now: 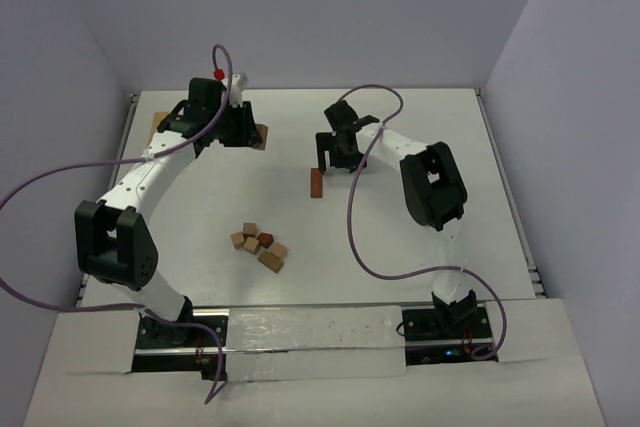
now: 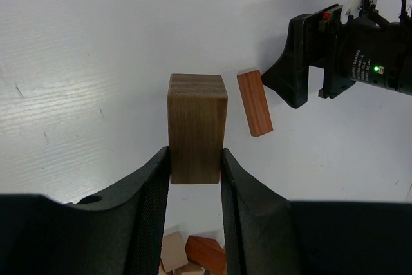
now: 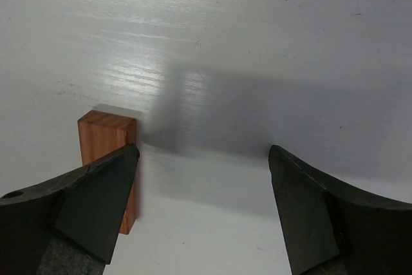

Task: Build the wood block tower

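The left end effector [image 2: 195, 159] is clamped on a dark brown wood block [image 2: 197, 127], which stands upright between its fingers. Beyond that block and slightly to its right, a reddish brick [image 2: 254, 103] sits on the white tabletop [image 2: 96, 62]. The brick is just outside one finger of the right end effector [image 3: 203, 152], whose jaws stand wide apart with nothing between them. The loose wood blocks [image 1: 258, 245] lie in a pile behind both end effectors, nearer the arm bases.
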Motion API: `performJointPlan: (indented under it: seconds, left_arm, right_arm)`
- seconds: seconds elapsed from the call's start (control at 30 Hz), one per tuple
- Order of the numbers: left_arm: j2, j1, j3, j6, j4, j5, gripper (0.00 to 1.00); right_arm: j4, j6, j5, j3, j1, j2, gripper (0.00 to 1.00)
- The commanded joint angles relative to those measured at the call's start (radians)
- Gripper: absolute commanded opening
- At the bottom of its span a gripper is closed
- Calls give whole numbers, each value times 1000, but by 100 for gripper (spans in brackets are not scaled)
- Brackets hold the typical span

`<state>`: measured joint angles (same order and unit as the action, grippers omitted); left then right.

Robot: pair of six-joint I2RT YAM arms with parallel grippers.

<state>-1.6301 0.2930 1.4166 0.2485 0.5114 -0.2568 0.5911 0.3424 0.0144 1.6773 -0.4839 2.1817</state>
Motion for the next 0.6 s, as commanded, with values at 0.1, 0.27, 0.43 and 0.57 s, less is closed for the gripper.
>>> performJointPlan:
  seconds: [0.1, 0.27, 0.43, 0.57]
  left_arm:
    - [-78, 61, 113, 18, -8, 53, 0]
    - [-159, 230, 170, 196, 55, 392, 0]
    - [-225, 299, 183, 309, 122, 309, 0]
    - [-254, 338, 185, 358, 125, 302, 0]
  right_arm:
    - [-1, -33, -2, -90, 48, -161, 90]
    - [-21, -59, 16, -193, 99, -314, 91]
    - [-40, -58, 28, -251, 140, -392, 93]
    - [-21, -54, 18, -251, 197, -416, 94]
